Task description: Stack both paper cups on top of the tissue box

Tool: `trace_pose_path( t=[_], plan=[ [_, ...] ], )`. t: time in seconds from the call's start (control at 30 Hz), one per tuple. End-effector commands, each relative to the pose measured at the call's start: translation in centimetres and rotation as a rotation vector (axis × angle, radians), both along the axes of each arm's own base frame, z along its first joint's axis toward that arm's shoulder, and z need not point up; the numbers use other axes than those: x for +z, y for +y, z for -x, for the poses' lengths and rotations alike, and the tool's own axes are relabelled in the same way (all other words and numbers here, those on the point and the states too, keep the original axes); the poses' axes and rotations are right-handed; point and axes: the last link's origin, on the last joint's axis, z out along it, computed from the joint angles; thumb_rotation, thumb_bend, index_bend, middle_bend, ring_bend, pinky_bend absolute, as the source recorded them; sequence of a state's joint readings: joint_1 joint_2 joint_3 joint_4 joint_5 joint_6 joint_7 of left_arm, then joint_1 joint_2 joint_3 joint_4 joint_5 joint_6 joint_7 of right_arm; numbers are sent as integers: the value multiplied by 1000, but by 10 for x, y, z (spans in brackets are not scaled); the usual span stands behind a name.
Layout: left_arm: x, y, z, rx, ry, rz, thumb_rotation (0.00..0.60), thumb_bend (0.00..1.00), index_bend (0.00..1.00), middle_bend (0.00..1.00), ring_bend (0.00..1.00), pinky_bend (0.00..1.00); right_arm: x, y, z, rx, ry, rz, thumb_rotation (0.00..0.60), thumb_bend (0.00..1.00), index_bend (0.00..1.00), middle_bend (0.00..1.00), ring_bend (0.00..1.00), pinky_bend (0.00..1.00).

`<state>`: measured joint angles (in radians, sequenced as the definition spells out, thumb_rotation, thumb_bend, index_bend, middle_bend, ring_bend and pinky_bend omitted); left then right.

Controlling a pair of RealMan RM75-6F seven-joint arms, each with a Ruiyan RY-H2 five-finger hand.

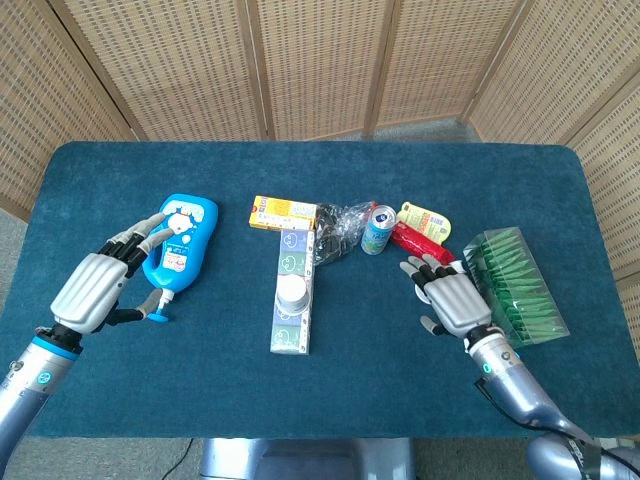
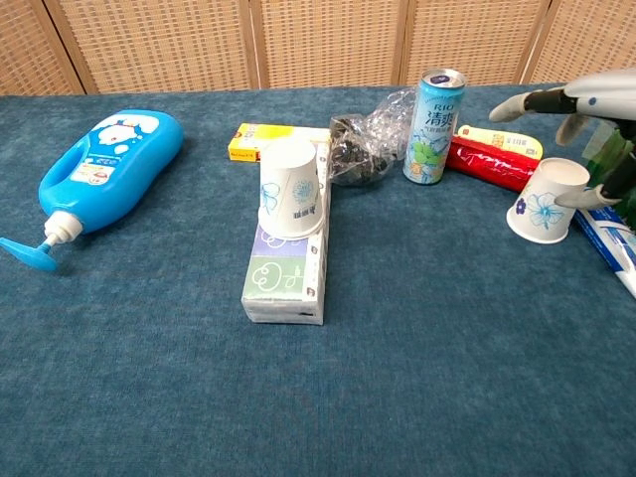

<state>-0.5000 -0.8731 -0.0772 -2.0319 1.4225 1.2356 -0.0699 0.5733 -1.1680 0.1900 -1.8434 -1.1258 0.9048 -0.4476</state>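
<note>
A blue bottle (image 1: 176, 243) lies right by the left hand. A tall can (image 2: 434, 124), a crinkly bag (image 2: 366, 139) and a red pack (image 2: 492, 164) sit near the right hand.

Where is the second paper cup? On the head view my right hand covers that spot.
Observer: The chest view shows it. The second paper cup stands upside down on the table, just in front of the red packet.
Operator: Is my right hand gripping it?
Observer: No. The right hand hovers with its fingers spread above the cup. One fingertip is close to the cup's right side, but I cannot tell if it touches.
Operator: Is the first cup upright or inverted?
Observer: Inverted. The first cup sits mouth down on the tissue box, toward its far end.
</note>
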Motion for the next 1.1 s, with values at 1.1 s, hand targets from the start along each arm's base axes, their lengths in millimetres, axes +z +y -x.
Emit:
trace_pose_path(
  t=[1.1],
  plan=[
    [1, -6, 2, -4, -14, -5, 600, 481, 93, 0, 0, 134, -9, -46, 44, -58, 144, -24, 600, 316, 0, 20, 0, 257]
  ],
)
